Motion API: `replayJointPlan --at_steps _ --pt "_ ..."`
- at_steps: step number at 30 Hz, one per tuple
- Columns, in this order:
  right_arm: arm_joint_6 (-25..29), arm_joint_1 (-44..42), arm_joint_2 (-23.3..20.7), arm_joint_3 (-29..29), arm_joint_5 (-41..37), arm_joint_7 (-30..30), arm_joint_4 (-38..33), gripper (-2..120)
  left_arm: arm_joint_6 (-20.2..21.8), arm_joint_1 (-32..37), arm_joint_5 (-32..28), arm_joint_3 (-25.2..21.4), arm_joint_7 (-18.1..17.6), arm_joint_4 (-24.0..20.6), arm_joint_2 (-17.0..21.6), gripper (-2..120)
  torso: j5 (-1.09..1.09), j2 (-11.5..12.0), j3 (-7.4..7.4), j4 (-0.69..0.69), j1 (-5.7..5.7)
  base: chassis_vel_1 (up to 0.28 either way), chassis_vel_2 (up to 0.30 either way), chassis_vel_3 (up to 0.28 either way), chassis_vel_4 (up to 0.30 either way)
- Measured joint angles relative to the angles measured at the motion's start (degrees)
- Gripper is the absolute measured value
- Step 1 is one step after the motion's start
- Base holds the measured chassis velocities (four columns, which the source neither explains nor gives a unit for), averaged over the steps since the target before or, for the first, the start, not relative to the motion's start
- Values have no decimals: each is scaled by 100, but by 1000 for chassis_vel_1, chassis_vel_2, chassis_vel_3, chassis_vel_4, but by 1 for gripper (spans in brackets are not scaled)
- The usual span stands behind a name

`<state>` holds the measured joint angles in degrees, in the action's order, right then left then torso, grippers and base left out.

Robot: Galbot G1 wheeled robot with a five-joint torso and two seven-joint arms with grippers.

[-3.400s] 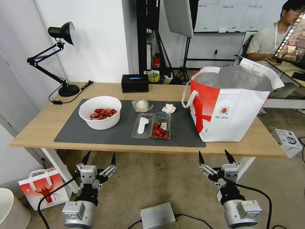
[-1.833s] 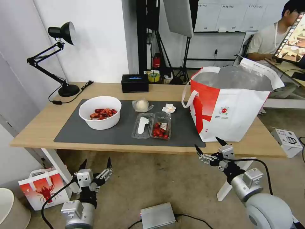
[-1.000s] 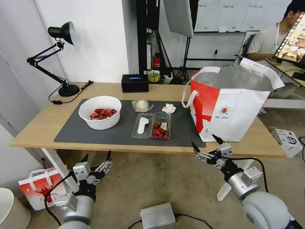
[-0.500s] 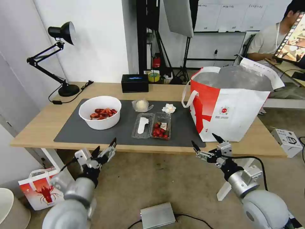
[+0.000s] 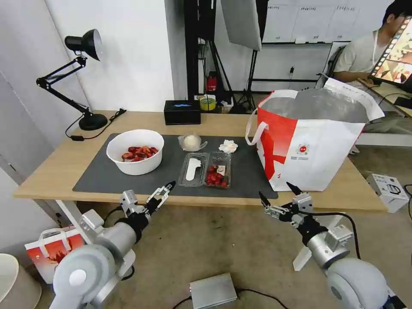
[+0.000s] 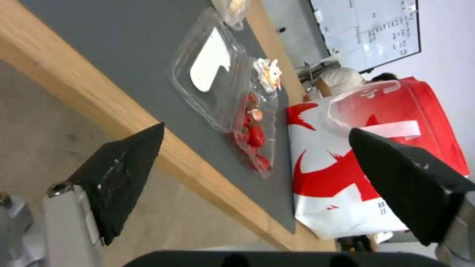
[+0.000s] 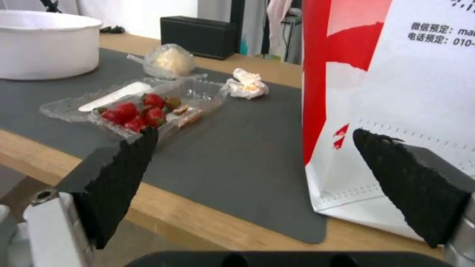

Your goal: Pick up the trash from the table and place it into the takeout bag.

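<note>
The left gripper (image 5: 161, 192) hangs at the near edge of the table (image 5: 56, 176), its two black fingers spread apart and holding nothing, its tips pointing up toward the dark grey mat (image 5: 107, 178). Just beyond those tips and slightly to the right lies the clear clamshell box (image 5: 206, 169), open flat on the mat, with red scraps in its right half and a white piece in its left. Farther back sit the clear plastic wad (image 5: 191, 141) and the crumpled white tissue (image 5: 228, 146), while the white bowl of red crayfish shells (image 5: 135, 151) stands ahead and to the left of the gripper. The right gripper (image 5: 277, 199) also waits at the table's front edge, its jaws wide and empty. Directly beyond it, the white-and-red takeout bag (image 5: 317, 150) stands upright on the table, mouth open and showing silver lining. From the right wrist view, the bag's wall (image 7: 396, 81) is near the right fingertip (image 7: 386, 155).
</note>
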<state>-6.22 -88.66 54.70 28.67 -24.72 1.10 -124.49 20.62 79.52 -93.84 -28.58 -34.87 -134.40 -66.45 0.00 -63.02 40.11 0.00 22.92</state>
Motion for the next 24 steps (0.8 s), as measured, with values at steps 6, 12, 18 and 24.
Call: replayJointPlan --at_steps 6,12,18,24 --pt "1 -16 3 8 8 3 -22 100 66 -231 -301 75 -198 60 -13 100 0 0 0 0 0 0 0 0 0" --pt "2 -72 32 73 13 5 -75 100 137 -729 -546 286 -245 321 27 100 0 0 0 0 0 0 0 0 0" --pt "9 -159 109 129 76 6 -115 100 145 -1178 -605 606 -279 634 58 100 0 0 0 0 0 0 0 0 0" --pt "50 -162 127 182 24 4 -125 100 186 -1565 -571 985 -455 1005 0 100 0 0 0 -1 0 0 0 0 0"
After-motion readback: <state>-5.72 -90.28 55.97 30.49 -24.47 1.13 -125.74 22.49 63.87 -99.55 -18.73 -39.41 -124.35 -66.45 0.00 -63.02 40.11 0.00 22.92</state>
